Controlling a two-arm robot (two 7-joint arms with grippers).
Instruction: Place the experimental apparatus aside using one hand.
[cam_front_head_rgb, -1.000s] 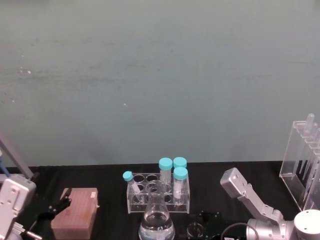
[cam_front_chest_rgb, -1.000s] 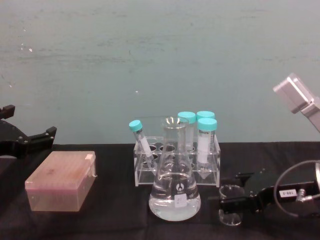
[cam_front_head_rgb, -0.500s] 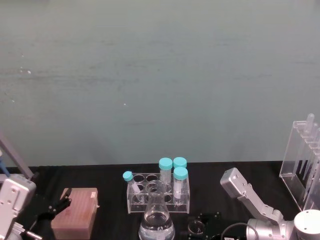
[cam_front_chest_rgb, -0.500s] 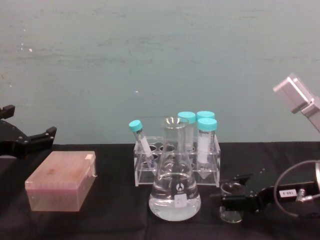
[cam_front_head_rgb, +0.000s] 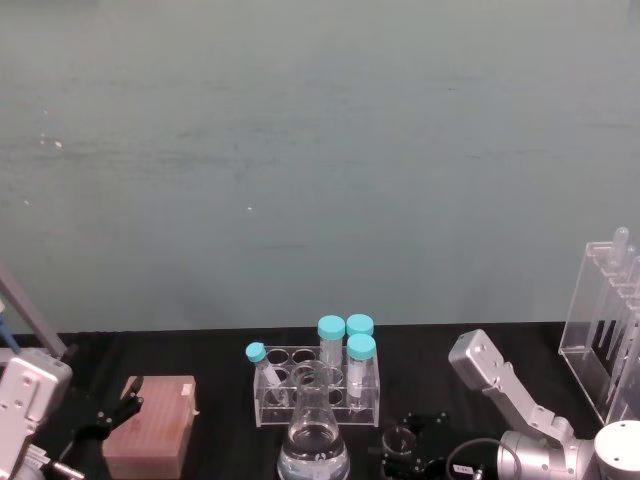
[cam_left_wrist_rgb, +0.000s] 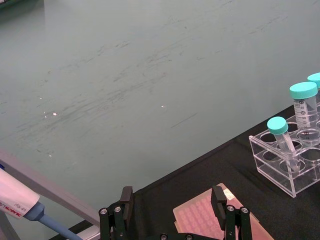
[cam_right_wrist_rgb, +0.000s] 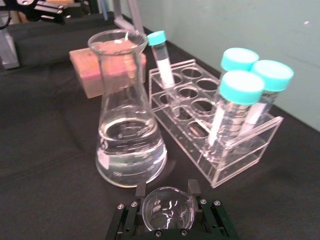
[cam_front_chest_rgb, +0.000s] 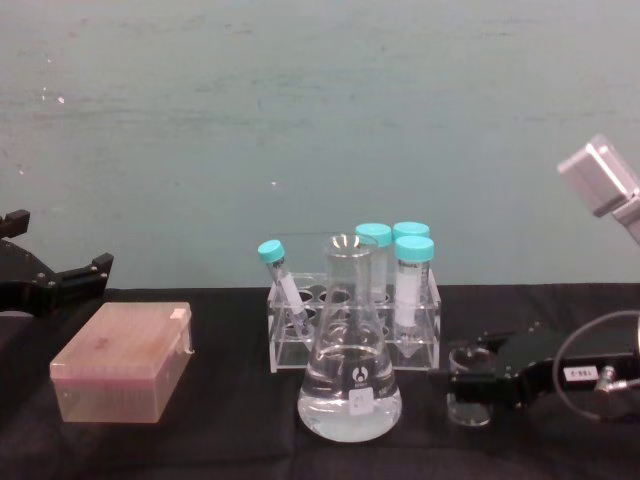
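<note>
The right gripper (cam_front_chest_rgb: 470, 382) is pinching the small glass beaker (cam_right_wrist_rgb: 168, 207) between its two black fingers, low at the front right of the black table (cam_front_chest_rgb: 220, 440). Whether the beaker's base is clear of the cloth I cannot tell. The grip sits around the beaker's wall near the rim, so the step in hand probably calls for a level, upright carry. It should go out to the robot's right and end with a flat set-down before the fingers let go, since thin glass held this way could tip or slip. The large conical flask (cam_front_chest_rgb: 349, 385), part full of clear liquid, stands near the beaker on the robot's left. Any swing that way risks a knock. Behind them is the clear tube rack (cam_front_chest_rgb: 290, 345) with its teal-capped tubes (cam_front_chest_rgb: 413, 285), one of them leaning. Farther right the tall acrylic stand (cam_front_head_rgb: 605, 330) bounds the free space, so the drop spot should stop short of it. The left gripper (cam_left_wrist_rgb: 171, 200) hangs with fingers spread above the pink tip box (cam_front_chest_rgb: 122, 362), well apart from the work.
</note>
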